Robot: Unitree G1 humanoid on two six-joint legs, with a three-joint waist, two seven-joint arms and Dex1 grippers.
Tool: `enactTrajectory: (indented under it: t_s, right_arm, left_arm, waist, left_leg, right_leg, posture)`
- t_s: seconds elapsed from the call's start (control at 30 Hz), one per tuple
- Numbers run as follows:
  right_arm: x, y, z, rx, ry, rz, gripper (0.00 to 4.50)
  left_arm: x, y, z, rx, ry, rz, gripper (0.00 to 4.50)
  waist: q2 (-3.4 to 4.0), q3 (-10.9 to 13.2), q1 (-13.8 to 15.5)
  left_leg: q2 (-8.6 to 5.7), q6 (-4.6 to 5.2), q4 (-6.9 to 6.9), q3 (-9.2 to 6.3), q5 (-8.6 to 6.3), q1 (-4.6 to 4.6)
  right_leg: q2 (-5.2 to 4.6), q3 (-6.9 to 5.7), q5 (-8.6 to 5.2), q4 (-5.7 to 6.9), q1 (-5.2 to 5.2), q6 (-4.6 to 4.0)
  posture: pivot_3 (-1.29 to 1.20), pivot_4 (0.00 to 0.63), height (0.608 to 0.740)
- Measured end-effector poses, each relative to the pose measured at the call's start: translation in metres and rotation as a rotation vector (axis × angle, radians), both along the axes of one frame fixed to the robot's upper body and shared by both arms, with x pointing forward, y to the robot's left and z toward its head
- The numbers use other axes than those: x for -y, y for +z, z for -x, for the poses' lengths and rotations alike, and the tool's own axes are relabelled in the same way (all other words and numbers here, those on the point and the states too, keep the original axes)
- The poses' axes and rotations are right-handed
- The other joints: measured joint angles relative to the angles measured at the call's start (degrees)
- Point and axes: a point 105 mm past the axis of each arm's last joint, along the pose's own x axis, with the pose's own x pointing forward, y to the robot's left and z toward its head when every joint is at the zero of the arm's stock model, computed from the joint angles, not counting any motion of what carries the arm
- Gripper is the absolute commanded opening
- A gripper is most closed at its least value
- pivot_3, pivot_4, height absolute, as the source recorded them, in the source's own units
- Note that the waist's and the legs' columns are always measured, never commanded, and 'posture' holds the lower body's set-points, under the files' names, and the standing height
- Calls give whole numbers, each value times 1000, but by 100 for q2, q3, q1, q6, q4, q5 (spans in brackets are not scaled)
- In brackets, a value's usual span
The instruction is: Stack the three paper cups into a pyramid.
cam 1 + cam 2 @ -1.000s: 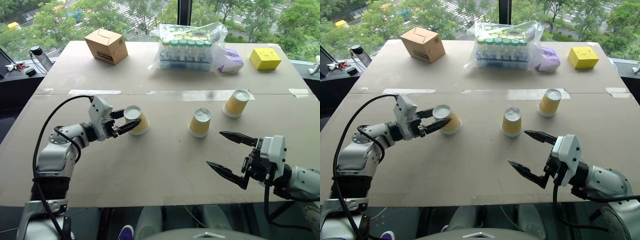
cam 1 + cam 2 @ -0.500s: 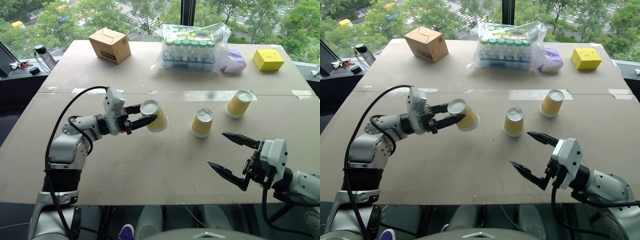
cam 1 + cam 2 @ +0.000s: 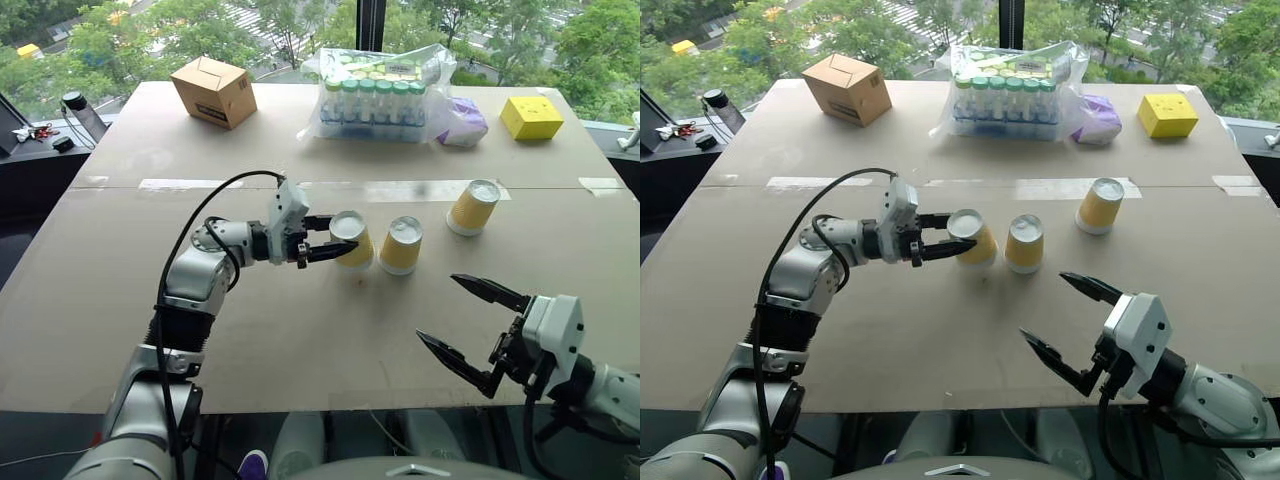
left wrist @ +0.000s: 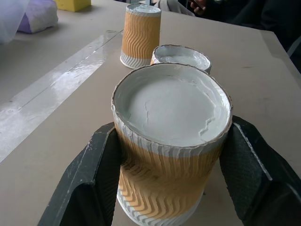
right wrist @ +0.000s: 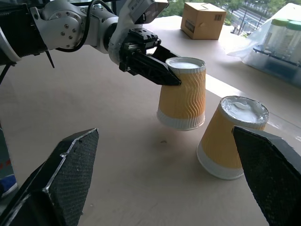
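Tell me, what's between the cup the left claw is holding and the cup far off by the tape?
Another upside-down paper cup, the middle cup, stands between the held cup and the far cup. The left wrist view shows all three in a row.

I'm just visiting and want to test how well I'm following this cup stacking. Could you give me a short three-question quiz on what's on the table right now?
1. True or false: the left claw is shut on a paper cup held just off the table.
2. How many paper cups stand free on the table? A) none B) two C) three
3. Fill in: the right claw is ____ and holds nothing.

Key:
1. True; the right wrist view shows the held cup just clear of the surface, beside the middle cup.
2. B; the middle cup and the far cup.
3. open
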Motion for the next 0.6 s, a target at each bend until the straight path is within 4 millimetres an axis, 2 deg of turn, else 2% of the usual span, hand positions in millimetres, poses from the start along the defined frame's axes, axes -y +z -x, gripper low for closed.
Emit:
enactTrajectory:
  t_s: [0.13, 0.23, 0.6]
  right_arm:
    - [9, -1, 0, -4, -63, 3, 4500]
    - [19, 1, -1, 7, -105, 21, 4500]
    - [34, 8, 0, 36, -136, 48, 4500]
  left_arm:
    - [-1, -6, -4, -5, 16, -16, 2736]
    - [9, -3, -7, 20, 13, -5, 2736]
    - [12, -4, -13, 26, 24, -24, 2736]
  waist:
    - [0, 0, 4]
    - [-1, -1, 30]
    - [0, -1, 37]
  left_leg:
    - [0, 0, 0, 0, 0, 0]
    - [-1, 0, 3, -2, 0, -1]
    - [-1, 0, 4, -1, 0, 0]
  right_leg:
    - [-1, 0, 0, 0, 0, 0]
    - [-1, -2, 0, 0, 2, 0]
    - [0, 0, 0, 2, 2, 1]
  posture:
    - [0, 150, 740]
    - [0, 150, 740]
    - [0, 150, 740]
